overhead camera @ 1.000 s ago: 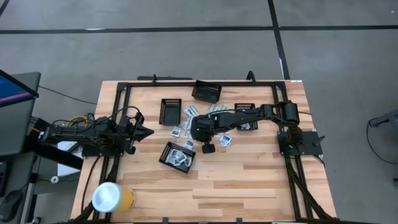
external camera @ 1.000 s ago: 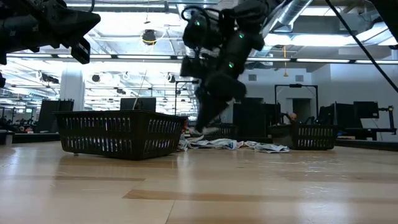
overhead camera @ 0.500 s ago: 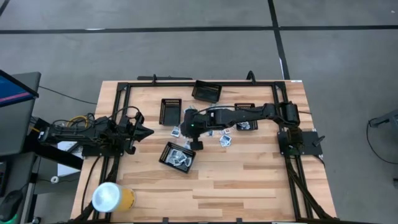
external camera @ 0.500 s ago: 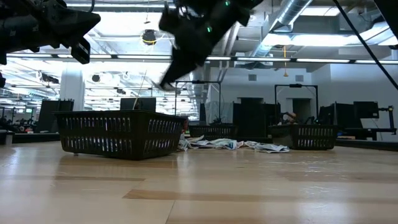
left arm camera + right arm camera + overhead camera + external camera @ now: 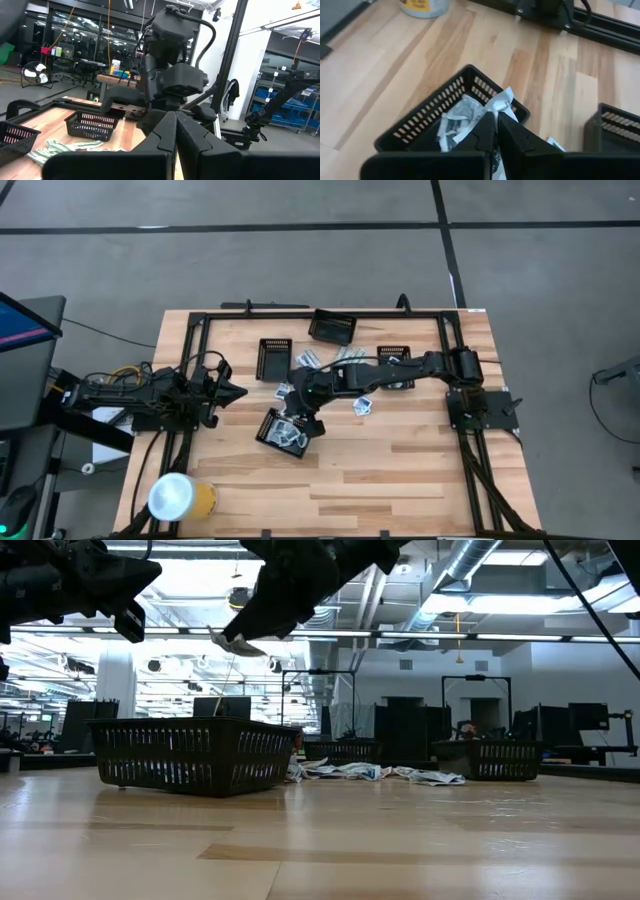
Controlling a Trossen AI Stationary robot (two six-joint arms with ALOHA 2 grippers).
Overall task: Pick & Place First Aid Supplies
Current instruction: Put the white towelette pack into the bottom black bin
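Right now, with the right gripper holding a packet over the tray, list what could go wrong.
1. The right gripper pinches only the packet by its edge; it may slip early.
2. It hangs near the black mesh tray's rim, so a release could drop it on the table.
3. Packets already in the tray are heaped, so it may slide off.

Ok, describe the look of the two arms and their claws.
Both arms are matte black with blocky joint housings. The right claw and left claw each have two dark, tapered fingers. The left arm's base trails yellow and black cables. No markings are readable.
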